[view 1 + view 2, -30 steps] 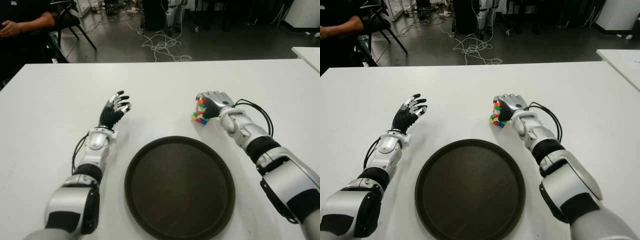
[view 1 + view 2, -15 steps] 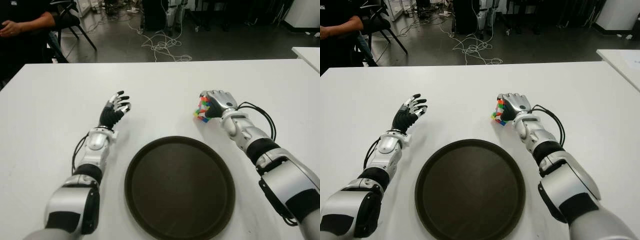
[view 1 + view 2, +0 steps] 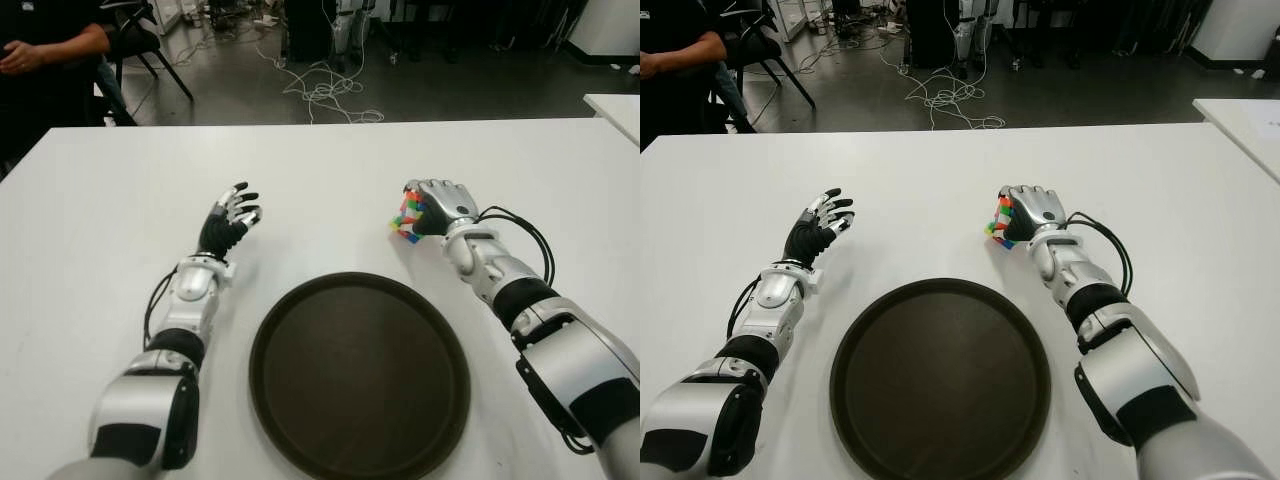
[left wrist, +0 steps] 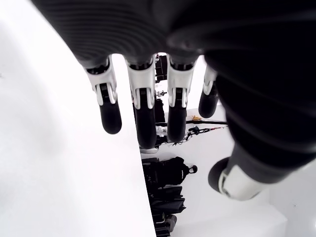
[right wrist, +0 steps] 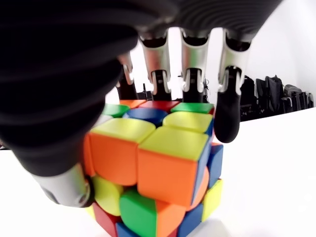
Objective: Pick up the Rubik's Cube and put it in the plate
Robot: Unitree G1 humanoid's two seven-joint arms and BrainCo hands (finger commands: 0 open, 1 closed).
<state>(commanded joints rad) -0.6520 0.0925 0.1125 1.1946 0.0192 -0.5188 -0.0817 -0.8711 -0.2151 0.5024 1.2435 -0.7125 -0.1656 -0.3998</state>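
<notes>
My right hand (image 3: pixel 432 206) is curled around the Rubik's Cube (image 3: pixel 407 217), holding it tilted just above the white table, behind the right part of the plate. In the right wrist view the fingers (image 5: pixel 228 106) reach over the far side of the Rubik's Cube (image 5: pixel 158 168) and the thumb presses its near side. The plate (image 3: pixel 359 371) is a round dark tray at the table's front centre, with nothing in it. My left hand (image 3: pixel 229 220) shows left of the plate, fingers (image 4: pixel 143 106) spread and holding nothing.
The white table (image 3: pixel 120 200) stretches wide around the plate. A seated person (image 3: pixel 45 50) is at the far left corner beyond the table. Cables (image 3: pixel 320 85) lie on the floor behind. Another white table edge (image 3: pixel 615 105) shows at the far right.
My right hand has carried the cube slightly to the right and turned it a little. The left hand has not moved.
</notes>
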